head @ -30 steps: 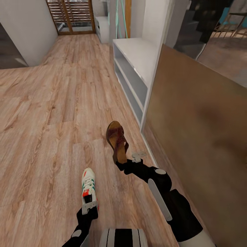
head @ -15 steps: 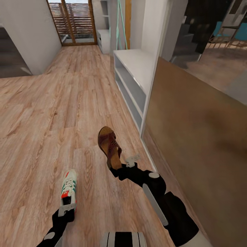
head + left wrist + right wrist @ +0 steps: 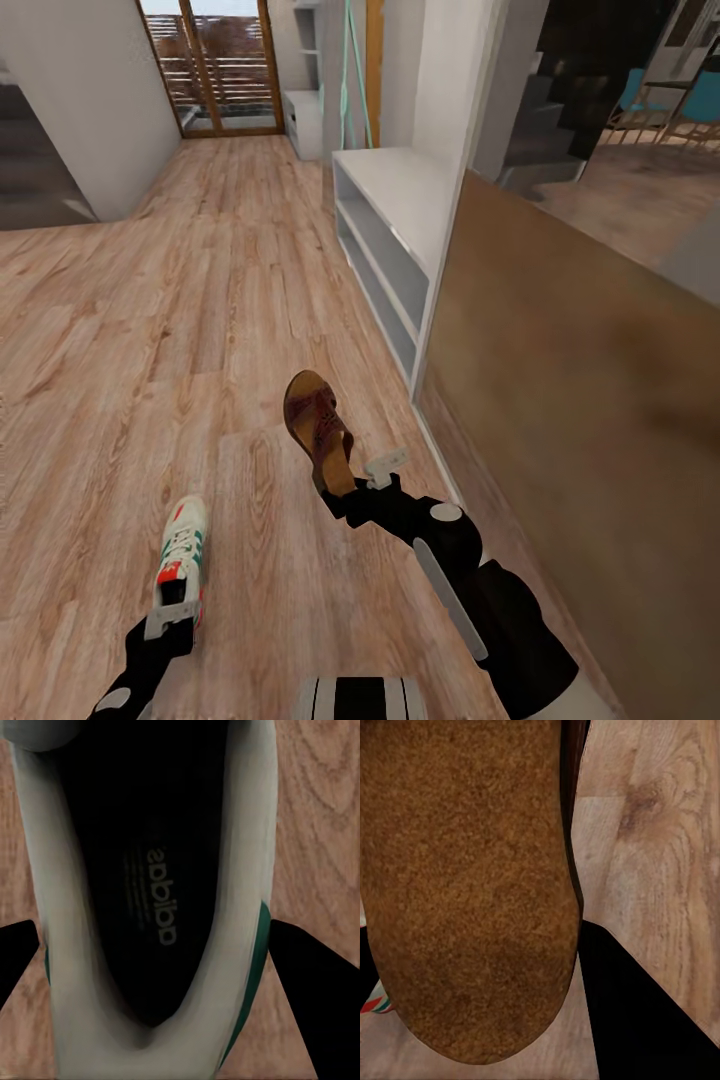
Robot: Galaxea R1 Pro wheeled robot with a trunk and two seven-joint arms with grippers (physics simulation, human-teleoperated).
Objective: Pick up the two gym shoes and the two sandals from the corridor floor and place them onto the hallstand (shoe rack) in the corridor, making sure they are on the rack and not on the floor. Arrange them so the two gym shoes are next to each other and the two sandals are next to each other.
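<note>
Currently left gripper (image 3: 172,618) clamped on gym shoe (image 3: 181,558) heel, toe pointing far. Right gripper (image 3: 358,482) clamped on sandal (image 3: 317,430), long axis far-left. White two-shelf bench (image 3: 392,230) lies far-right along wall, nearer right arm; upper shelves not visible, so hallstand identity uncertain.

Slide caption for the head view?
Left gripper carries a gym shoe, right gripper a sandal, over the corridor floor.

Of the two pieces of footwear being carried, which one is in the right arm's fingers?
The dark brown leather sandal, gripped at its heel end by the right gripper; the white green-striped sneaker sits in the left gripper.
</note>
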